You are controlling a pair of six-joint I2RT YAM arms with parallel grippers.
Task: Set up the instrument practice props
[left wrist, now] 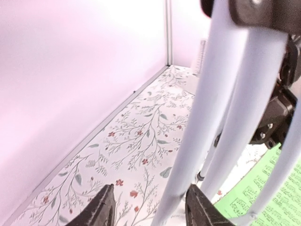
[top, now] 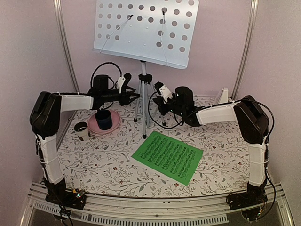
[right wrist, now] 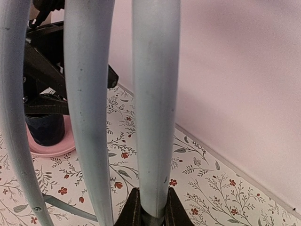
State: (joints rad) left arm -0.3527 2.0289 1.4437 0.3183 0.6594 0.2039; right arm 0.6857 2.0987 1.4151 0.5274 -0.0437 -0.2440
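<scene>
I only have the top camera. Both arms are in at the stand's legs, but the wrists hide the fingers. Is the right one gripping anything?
Observer: Yes. In the right wrist view the right fingers are clamped on a stand leg, well above its foot.
Operator: And the left?
Observer: Not gripping. The left fingers stand apart with a stand leg passing between them, and bare tablecloth shows in the gap beside it.
</scene>
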